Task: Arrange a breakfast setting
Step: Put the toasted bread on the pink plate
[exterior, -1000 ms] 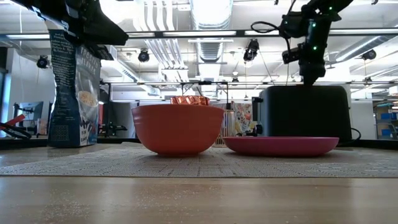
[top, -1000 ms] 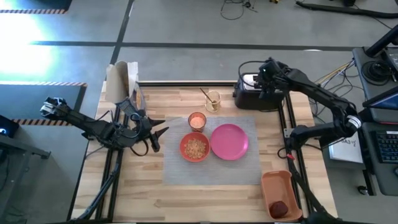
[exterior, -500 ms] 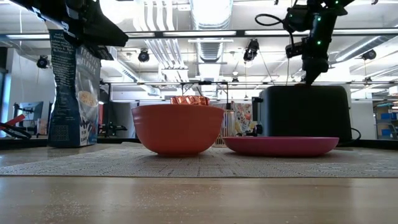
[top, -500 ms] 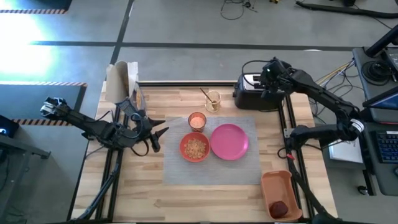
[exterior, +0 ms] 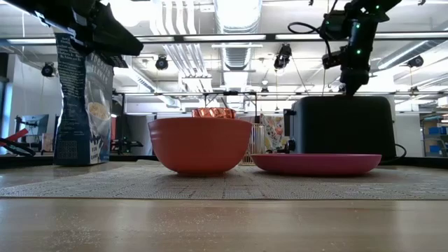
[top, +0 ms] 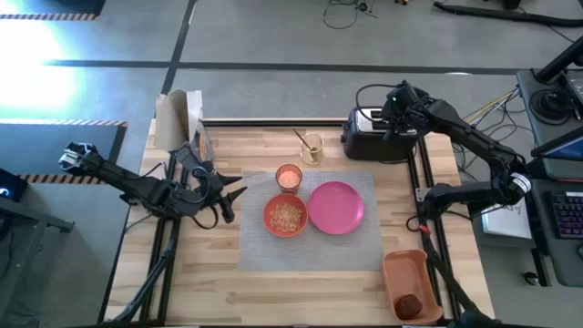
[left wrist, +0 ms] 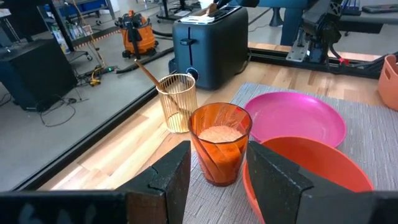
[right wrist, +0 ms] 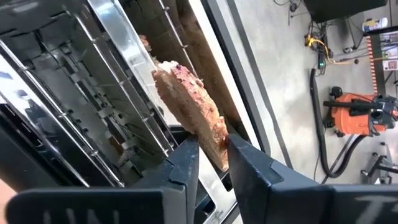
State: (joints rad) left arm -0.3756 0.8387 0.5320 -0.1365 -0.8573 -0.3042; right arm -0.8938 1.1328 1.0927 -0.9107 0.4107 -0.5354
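1. In the low view the orange-red bowl (exterior: pixel 199 145) hides most of the orange cup (exterior: pixel 214 113); only the cup's rim shows.
2. The toast slice (right wrist: pixel 189 112) has its lower end visible between the right gripper's (right wrist: pixel 211 155) fingers, above the toaster (right wrist: pixel 74 99) slots.
3. In the high view the dark red fruit (top: pixel 410 303) on the orange tray (top: pixel 407 270) is too small to identify.
4. The cereal bag (exterior: pixel 84 98) is partly hidden by the left arm in the low view.
5. The pink plate (left wrist: pixel 292 118) is partly hidden behind the bowl's rim in the left wrist view.
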